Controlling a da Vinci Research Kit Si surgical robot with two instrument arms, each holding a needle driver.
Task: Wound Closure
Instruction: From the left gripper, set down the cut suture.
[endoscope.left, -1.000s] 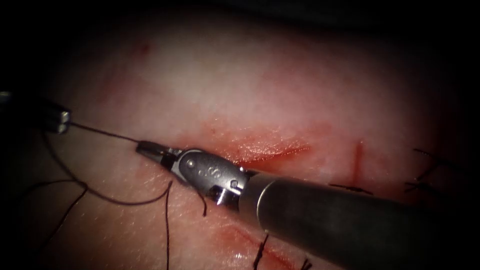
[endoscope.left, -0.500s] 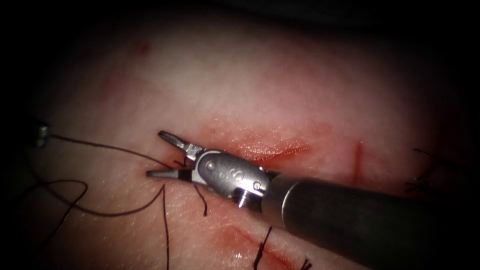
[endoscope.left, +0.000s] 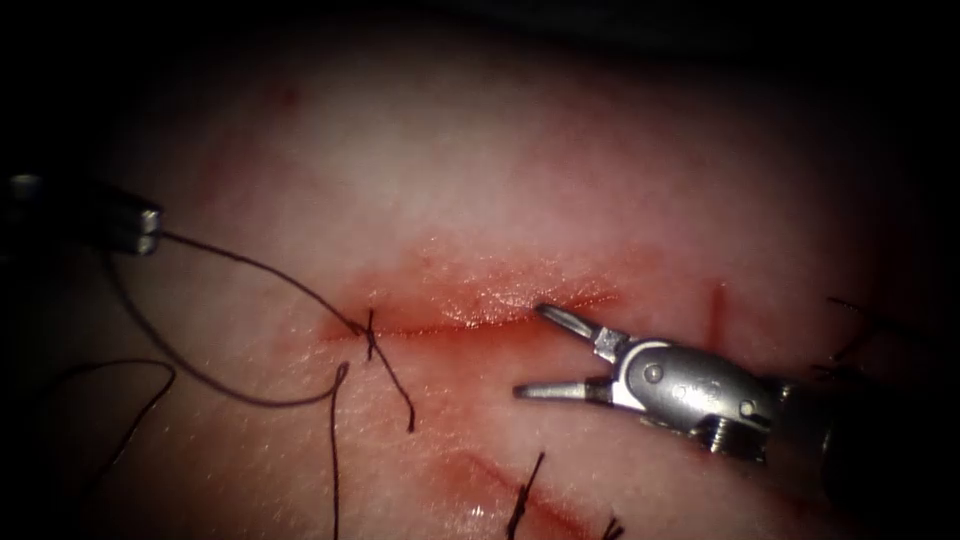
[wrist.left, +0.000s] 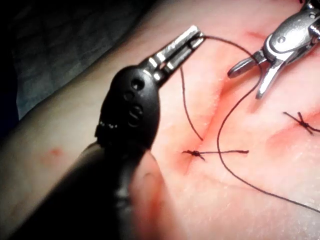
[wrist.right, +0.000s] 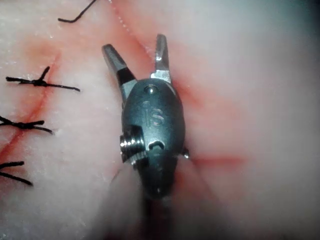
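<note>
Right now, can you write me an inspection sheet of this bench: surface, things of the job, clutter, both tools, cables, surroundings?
Surface: pale pink pork tissue with a red horizontal cut; red fluid along it.
Job's things: dark thread hangs from the left tool, one end loose near a knot on the cut; curved needle: nothing seen.
Clutter: short cut ends of thread and older knots nearby.
Grippers: left tool shut on the thread, left of the cut; right tool open, holding nothing, above the tissue.
Cables: nothing seen.
Surroundings: dark.
</note>
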